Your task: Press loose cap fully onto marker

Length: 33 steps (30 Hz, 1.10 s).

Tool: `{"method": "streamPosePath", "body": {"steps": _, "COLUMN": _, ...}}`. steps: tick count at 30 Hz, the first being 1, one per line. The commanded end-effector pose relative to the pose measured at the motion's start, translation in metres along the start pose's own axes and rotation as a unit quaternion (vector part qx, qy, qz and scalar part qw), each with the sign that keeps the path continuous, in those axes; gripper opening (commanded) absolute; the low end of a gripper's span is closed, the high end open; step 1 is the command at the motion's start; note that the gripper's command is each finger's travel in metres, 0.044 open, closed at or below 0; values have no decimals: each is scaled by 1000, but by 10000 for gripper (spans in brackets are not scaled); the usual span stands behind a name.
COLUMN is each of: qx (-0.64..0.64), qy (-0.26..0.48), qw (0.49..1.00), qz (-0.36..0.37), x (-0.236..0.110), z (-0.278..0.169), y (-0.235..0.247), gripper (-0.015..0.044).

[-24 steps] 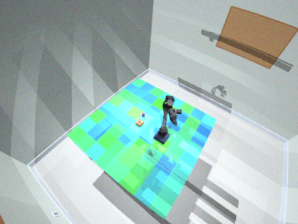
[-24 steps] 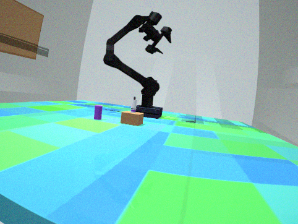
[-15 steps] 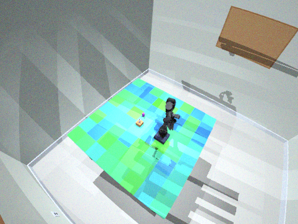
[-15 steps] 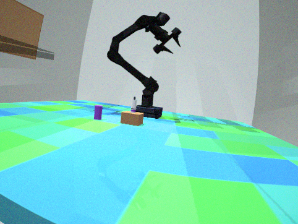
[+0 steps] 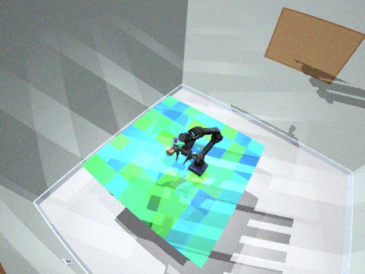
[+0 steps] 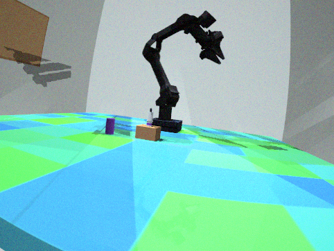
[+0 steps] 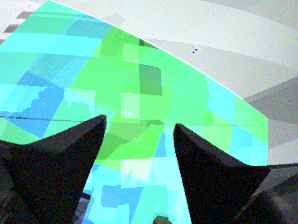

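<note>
A white marker (image 6: 150,116) stands upright in the tan holder block (image 6: 148,132) (image 5: 170,151) on the green and blue table top (image 6: 208,194). The purple cap (image 6: 110,125) (image 5: 176,140) stands upright on the table a little to the block's left, apart from it. My gripper (image 6: 220,58) (image 7: 140,124) is open and empty, raised high above the table and pointing down. The cap is not in the wrist view.
The arm's dark base (image 6: 167,125) (image 5: 198,166) stands just behind the holder block. An orange panel (image 5: 314,45) (image 6: 21,31) hangs on the wall. A low clear rim (image 5: 113,132) borders the floor around the table top.
</note>
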<state>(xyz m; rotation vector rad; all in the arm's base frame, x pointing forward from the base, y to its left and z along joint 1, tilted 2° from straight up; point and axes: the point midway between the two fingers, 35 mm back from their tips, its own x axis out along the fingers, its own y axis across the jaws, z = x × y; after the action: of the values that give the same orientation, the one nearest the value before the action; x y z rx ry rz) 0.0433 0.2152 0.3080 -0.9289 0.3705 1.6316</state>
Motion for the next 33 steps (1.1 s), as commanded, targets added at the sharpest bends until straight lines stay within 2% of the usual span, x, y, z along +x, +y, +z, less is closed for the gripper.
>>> {"method": "streamPosePath", "body": {"steps": 1, "qx": 156, "qy": 52, "qw": 984, "qz": -64, "x": 10, "z": -24, "y": -54, "gripper": 248}}
{"method": "streamPosePath", "body": {"steps": 7, "qx": 382, "qy": 116, "qw": 905, "qz": -149, "x": 14, "z": -87, "y": -123, "gripper": 248}}
{"method": "streamPosePath", "body": {"steps": 14, "qx": 612, "qy": 160, "qw": 736, "qz": -242, "x": -5, "z": -190, "y": -174, "gripper": 248}}
{"method": "streamPosePath", "body": {"steps": 17, "qx": 699, "qy": 173, "qw": 639, "qz": -270, "x": -17, "z": -239, "y": -184, "gripper": 248}}
{"method": "streamPosePath", "body": {"steps": 21, "qx": 800, "qy": 182, "qw": 485, "qz": -302, "x": -35, "z": -309, "y": -185, "gripper": 248}}
{"method": "streamPosePath", "body": {"steps": 28, "qx": 901, "qy": 178, "qw": 212, "qz": -334, "x": -69, "z": -418, "y": -152, "gripper": 248}}
{"method": "streamPosePath", "body": {"steps": 30, "qx": 906, "qy": 177, "qw": 187, "qz": -335, "x": -73, "z": -428, "y": -147, "gripper": 248}}
{"method": "streamPosePath", "body": {"steps": 33, "qx": 906, "qy": 177, "qw": 187, "qz": -335, "x": -73, "z": -428, "y": -147, "gripper": 248}}
